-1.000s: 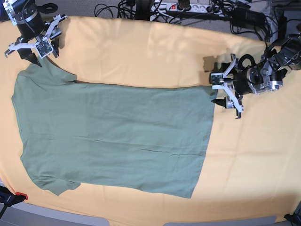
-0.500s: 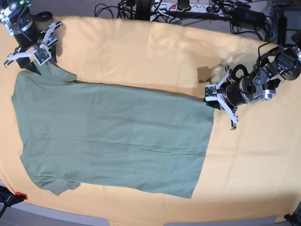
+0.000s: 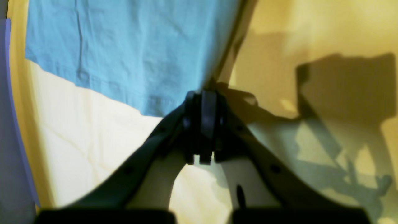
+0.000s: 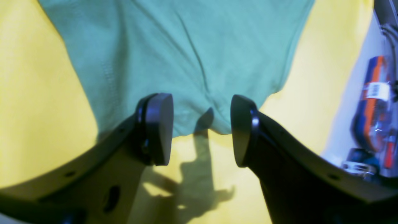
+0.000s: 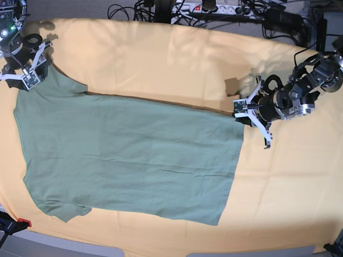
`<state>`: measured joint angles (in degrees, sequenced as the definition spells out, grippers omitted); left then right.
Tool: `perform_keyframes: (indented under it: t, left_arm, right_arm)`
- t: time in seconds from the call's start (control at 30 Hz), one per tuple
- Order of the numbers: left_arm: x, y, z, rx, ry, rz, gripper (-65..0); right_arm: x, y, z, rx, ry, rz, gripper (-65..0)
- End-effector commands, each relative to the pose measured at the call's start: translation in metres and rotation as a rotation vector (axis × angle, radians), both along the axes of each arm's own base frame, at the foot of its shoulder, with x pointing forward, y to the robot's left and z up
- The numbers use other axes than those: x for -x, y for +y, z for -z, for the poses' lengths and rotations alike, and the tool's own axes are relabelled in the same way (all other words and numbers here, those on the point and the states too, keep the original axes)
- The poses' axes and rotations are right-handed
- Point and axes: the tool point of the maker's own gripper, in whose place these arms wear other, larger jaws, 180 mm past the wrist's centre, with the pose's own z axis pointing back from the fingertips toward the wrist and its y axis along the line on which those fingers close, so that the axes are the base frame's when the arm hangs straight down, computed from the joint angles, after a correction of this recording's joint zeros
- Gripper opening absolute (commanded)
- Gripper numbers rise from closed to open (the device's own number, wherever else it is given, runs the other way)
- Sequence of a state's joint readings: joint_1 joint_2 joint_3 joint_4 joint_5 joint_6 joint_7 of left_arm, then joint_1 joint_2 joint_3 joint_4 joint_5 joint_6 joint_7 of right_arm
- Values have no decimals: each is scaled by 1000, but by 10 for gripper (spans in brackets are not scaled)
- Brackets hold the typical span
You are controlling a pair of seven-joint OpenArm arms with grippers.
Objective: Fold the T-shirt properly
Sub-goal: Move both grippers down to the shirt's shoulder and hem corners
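The sage-green T-shirt (image 5: pixel 128 150) lies flat on the yellow-orange cloth, neck end to the left and hem to the right. My left gripper (image 5: pixel 241 113) is at the hem's far right corner. In the left wrist view its pads (image 3: pixel 207 118) are pressed together and the T-shirt (image 3: pixel 124 46) corner runs into them. My right gripper (image 5: pixel 21 79) sits at the far left sleeve. In the right wrist view the right gripper (image 4: pixel 200 130) is open, with the T-shirt (image 4: pixel 186 46) sleeve edge lying between the two pads.
The yellow-orange cloth (image 5: pixel 161 59) covers most of the table. Cables and a power strip (image 5: pixel 209 8) run along the back edge. A red-tipped clamp (image 5: pixel 21 220) sits at the front left corner. An orange and blue object (image 4: pixel 373 102) stands beyond the cloth's edge.
My left gripper moved left onto the hem corner and shut there. My right arm shifted left and a little nearer, down to the sleeve, still open.
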<state>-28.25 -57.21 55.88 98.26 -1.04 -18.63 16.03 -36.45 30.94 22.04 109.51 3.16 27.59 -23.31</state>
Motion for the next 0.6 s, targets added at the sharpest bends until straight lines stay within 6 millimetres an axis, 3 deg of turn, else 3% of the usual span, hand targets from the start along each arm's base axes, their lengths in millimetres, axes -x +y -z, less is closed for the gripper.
perform_keyframes:
  t: [0.0, 0.23, 0.57]
  left_arm:
    - [-10, 3, -14, 7, -43, -4, -650]
    - [-10, 2, -14, 9, -43, -3, -650]
    - [-10, 2, -14, 9, -43, -3, -650]
  right_arm:
    - [-5, -5, -5, 6, -13, -12, -331]
    - [-6, -13, 10, -42, 26, 24, -331]
    - [-20, -45, 22, -43, 21, 144, -331]
